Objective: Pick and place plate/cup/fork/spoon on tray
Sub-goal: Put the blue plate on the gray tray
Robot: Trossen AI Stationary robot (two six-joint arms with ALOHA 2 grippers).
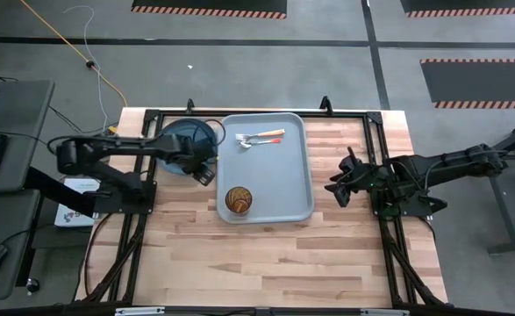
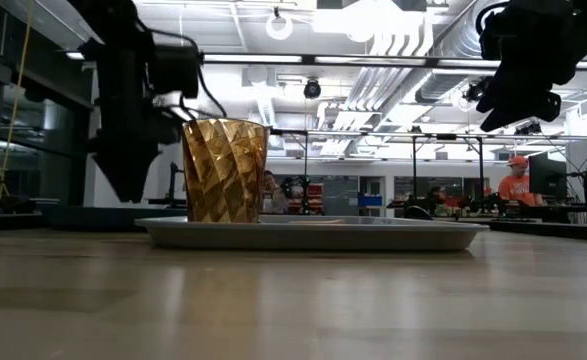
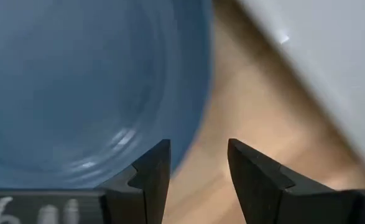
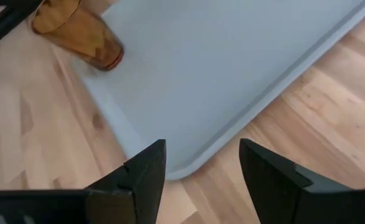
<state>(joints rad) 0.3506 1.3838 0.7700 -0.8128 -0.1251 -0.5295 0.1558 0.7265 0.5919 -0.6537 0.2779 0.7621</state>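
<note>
- The left wrist view shows pale digits, seemingly "60", only partly in frame, on the dark body of the left gripper (image 3: 198, 180).
- No other writing can be read anywhere.

Bright overhead light; the plate (image 3: 76, 81) looks blurred, perhaps too close for focus.

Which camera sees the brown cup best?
The low view: the cup stands whole and close on the tray. The high view shows it small from above; the right wrist view catches it partly; the left wrist view misses it.
</note>
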